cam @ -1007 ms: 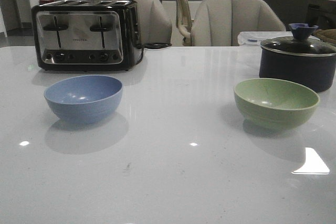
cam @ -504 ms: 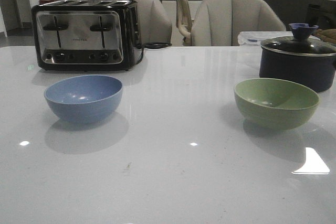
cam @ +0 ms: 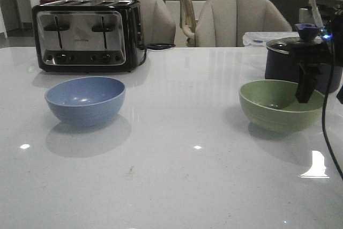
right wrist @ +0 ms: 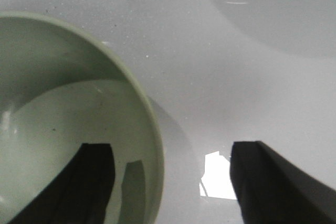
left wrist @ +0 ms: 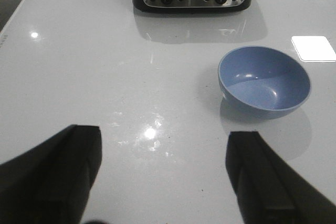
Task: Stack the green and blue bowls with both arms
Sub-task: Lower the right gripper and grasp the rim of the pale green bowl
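Observation:
The dusty blue bowl stands upright on the white table at the left, in front of the toaster. It also shows in the left wrist view. My left gripper is open and empty above bare table, short of the blue bowl and apart from it; it is out of the front view. The sage green bowl stands at the right. My right gripper is open astride the green bowl's right rim, one finger inside the bowl, the other outside.
A black-and-steel toaster stands at the back left. A dark lidded pot stands just behind the green bowl. A black cable hangs from the right arm. Chairs stand beyond the far edge.
My right arm has come into the front view from the right and lowered its open gripper over the green bowl's right rim. Neither bowl has moved.

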